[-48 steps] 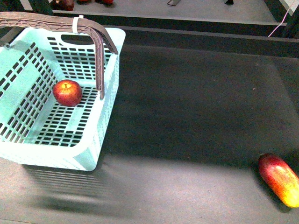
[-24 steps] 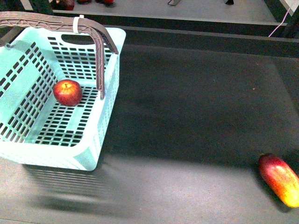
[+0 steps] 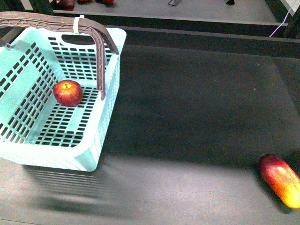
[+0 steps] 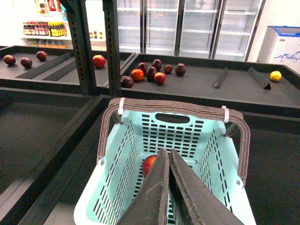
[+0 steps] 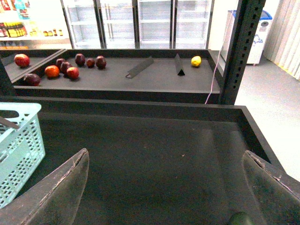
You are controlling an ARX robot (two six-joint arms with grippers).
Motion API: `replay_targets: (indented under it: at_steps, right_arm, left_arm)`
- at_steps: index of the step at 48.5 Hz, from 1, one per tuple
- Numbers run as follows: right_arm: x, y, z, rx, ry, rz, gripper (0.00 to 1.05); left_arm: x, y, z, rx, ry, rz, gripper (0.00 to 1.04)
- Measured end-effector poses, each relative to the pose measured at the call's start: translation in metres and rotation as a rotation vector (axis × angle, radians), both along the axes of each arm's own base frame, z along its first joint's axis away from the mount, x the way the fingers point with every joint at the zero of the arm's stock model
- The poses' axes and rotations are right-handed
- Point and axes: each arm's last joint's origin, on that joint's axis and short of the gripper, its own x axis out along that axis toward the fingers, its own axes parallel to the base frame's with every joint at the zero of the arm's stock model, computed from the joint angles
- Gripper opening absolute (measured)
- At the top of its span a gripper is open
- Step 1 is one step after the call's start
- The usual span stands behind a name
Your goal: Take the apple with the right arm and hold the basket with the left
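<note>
The turquoise basket (image 3: 93, 145) stands at the left of the dark table, its brown handles (image 3: 56, 22) raised. The red apple (image 3: 68, 93) lies on the basket's slotted floor. In the left wrist view the basket (image 4: 220, 154) is below my left gripper (image 4: 167, 154), which is shut and empty above it; the apple (image 4: 149, 165) peeks out beside the fingers. My right gripper (image 5: 166, 159) is open wide and empty over bare table, with a corner of the basket (image 5: 21, 150) at the edge of its view. Neither gripper shows in the front view.
An oblong red-to-yellow fruit (image 3: 280, 180) lies at the table's near right. A shelf behind holds several dark and red fruits (image 4: 152, 72) and a yellow one (image 5: 196, 61). Dark metal posts (image 4: 84, 47) stand beside the table. A raised rim (image 3: 197, 35) bounds the table's far side.
</note>
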Motion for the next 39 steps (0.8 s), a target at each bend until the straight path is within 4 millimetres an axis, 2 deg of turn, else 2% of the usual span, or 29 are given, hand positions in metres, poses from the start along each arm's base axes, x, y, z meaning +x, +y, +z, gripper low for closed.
replay_targets:
  at_steps: [7,11,18,23,39]
  right_arm:
    - [0.0,0.0,0.0,0.0,0.0,0.0,0.96]
    - [0.0,0.0,0.0,0.0,0.0,0.0,0.96]
    - [0.0,0.0,0.0,0.0,0.0,0.0,0.96]
    - [0.0,0.0,0.0,0.0,0.0,0.0,0.96]
    - [0.0,0.0,0.0,0.0,0.0,0.0,0.96]
  left_arm:
    - [0.0,0.0,-0.0001,0.0,0.0,0.0,0.32]
    - [0.0,0.0,-0.0001,0.0,0.0,0.0,0.51]
    - [0.0,0.0,-0.0001,0.0,0.0,0.0,0.74]
    - [0.0,0.0,-0.0001,0.0,0.0,0.0,0.99]
    - [0.0,0.0,-0.0001,0.002,0.0,0.0,0.98]
